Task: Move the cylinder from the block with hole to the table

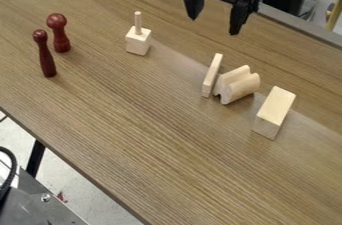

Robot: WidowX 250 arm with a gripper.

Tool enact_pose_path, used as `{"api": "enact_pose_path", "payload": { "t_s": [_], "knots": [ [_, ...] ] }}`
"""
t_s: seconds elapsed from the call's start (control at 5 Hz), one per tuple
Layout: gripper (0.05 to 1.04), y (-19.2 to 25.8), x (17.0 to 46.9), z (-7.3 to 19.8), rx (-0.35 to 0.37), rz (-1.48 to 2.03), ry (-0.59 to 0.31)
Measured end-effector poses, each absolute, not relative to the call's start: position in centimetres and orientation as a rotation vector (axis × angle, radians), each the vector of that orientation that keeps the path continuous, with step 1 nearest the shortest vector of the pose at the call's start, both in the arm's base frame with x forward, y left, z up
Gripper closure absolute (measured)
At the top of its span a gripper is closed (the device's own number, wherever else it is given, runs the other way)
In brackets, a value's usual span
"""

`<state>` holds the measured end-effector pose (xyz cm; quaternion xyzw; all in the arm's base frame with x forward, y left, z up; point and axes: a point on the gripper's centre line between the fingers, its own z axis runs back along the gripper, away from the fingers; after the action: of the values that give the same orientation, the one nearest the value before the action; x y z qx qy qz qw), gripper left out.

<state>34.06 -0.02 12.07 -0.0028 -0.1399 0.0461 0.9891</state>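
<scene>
My black gripper [213, 22] hangs over the back of the table, right of centre, its two fingers spread apart with nothing between them. To its left and lower in the view, a pale wooden block [138, 43] stands on the table [153, 134]. A thin light wooden cylinder [138, 22] rises upright from the top of that block; its lower end is hidden inside it. The gripper is apart from both.
Two dark red pin-shaped pieces, a taller-headed one [59, 33] and a slimmer one [45, 54], stand at the left. Right of centre are a thin wooden slab [212, 75], a grooved wooden piece [236, 85] and a rectangular block [274, 112].
</scene>
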Motion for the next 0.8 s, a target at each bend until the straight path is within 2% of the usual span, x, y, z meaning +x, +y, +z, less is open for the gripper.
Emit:
{"api": "enact_pose_path", "payload": {
  "t_s": [0.2, 0.8],
  "knots": [
    [0.083, 0.0, 33.9, 10.9, -0.005, 0.095, -0.244],
    [0.083, 8.1, 38.3, 9.6, 0.049, 0.362, -0.184]
  ]
}}
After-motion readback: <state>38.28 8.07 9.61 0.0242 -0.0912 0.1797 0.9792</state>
